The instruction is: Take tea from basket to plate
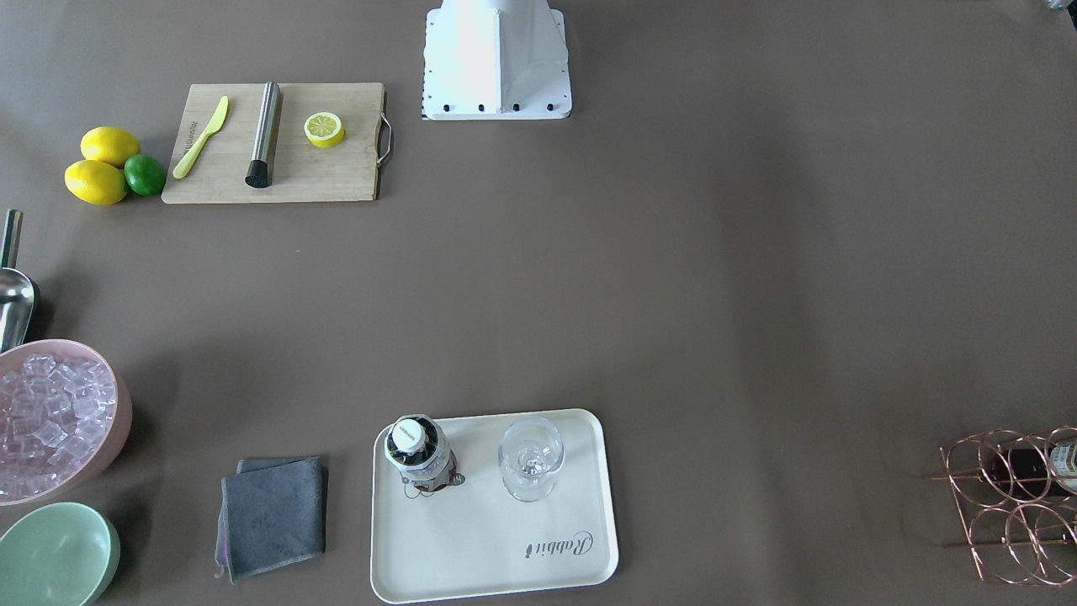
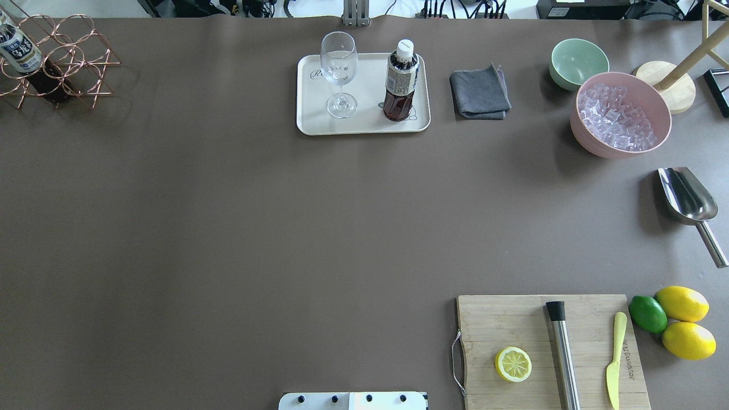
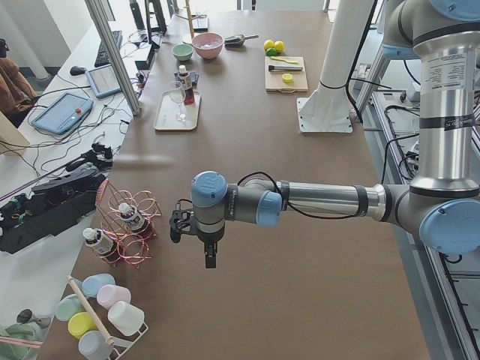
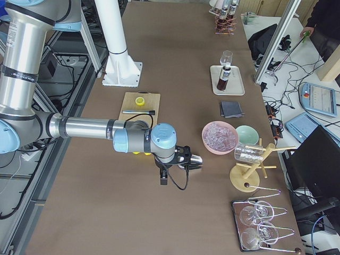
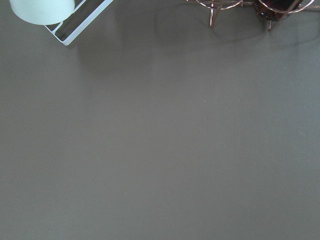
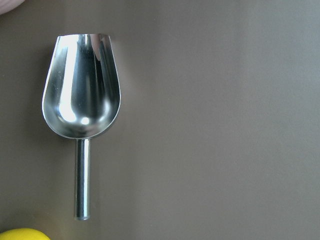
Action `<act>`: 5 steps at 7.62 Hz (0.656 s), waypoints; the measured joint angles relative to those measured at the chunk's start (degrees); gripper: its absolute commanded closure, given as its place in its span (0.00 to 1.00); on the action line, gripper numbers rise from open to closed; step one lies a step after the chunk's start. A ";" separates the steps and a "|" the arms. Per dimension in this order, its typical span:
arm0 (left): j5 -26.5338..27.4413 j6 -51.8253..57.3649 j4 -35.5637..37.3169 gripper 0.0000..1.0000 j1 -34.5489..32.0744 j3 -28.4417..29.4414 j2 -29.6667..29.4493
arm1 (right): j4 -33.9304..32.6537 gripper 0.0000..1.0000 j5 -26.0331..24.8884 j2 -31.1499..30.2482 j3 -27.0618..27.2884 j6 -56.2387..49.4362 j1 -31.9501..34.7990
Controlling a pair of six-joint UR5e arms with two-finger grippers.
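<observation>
Left gripper [image 3: 178,225]: hangs above bare table near wire basket [image 2: 62,60]; jaw opening cannot be told. Right gripper [image 4: 181,155]: above metal scoop [image 6: 82,85]; opening cannot be told. Far edge: tea [image 2: 401,80] upright on plate [image 2: 364,128], beside stemmed glass [image 2: 339,74], apart. Two more bottles in basket.

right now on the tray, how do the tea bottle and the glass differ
The tea bottle holds dark reddish-brown drink; the glass is empty. The tea bottle is closed by a white cap and wears a label; the glass is open-topped, bare and stemmed. Both stand upright, apart, on the cream tray.
</observation>
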 measured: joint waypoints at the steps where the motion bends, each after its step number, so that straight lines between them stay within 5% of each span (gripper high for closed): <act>1: -0.10 -0.06 0.02 0.02 -0.17 0.14 0.02 | 0.03 0.00 -0.04 -0.01 0.01 0.00 0.02; 5: -0.15 -0.39 -0.08 0.02 -0.35 0.64 0.03 | 0.08 0.00 -0.15 -0.01 0.06 0.00 0.04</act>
